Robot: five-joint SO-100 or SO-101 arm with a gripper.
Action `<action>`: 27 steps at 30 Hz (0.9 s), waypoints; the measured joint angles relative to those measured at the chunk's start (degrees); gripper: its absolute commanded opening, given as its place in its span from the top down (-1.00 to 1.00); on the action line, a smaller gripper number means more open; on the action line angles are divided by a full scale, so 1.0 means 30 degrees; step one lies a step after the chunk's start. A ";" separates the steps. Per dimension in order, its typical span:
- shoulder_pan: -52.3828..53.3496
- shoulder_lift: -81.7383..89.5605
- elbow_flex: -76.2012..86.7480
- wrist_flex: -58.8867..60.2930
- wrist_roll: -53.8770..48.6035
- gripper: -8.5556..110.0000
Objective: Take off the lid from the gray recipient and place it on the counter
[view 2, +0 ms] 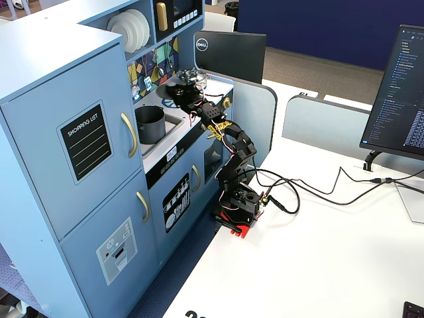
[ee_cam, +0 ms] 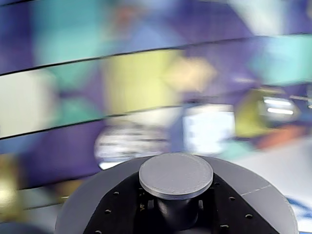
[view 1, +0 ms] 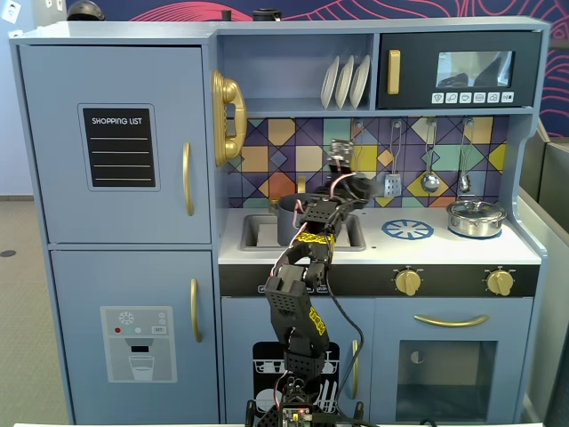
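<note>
Wrist view shows my gripper (ee_cam: 176, 207) clamped on the knob of the lid (ee_cam: 246, 200), lifted clear of the gray recipient (view 2: 150, 123) in the sink. Carrying step, I judge; next I must lower it onto the counter (view 1: 516, 249).

Round flat matte dark gray lid (ee_cam: 253, 195) with small central knob (ee_cam: 176, 175): lifted off, level, clamped at the knob in the black pincer (ee_cam: 176, 207). Matte dark gray cylindrical pot (view 2: 150, 124): uncovered, upright in the recessed sink, below and left of the pincer in a fixed view. White flat countertop (view 1: 444, 249): beneath the pincer.
</note>
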 measured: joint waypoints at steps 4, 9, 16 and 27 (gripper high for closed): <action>0.1992 0.0000 0.0557 -0.0498 0.0234 0.86; 0.2812 -0.0557 0.2021 -0.2139 0.0000 0.86; 0.3340 -0.2695 0.3076 -0.4189 -0.0293 0.86; 0.3486 -0.5537 0.3369 -0.5977 -0.0527 0.86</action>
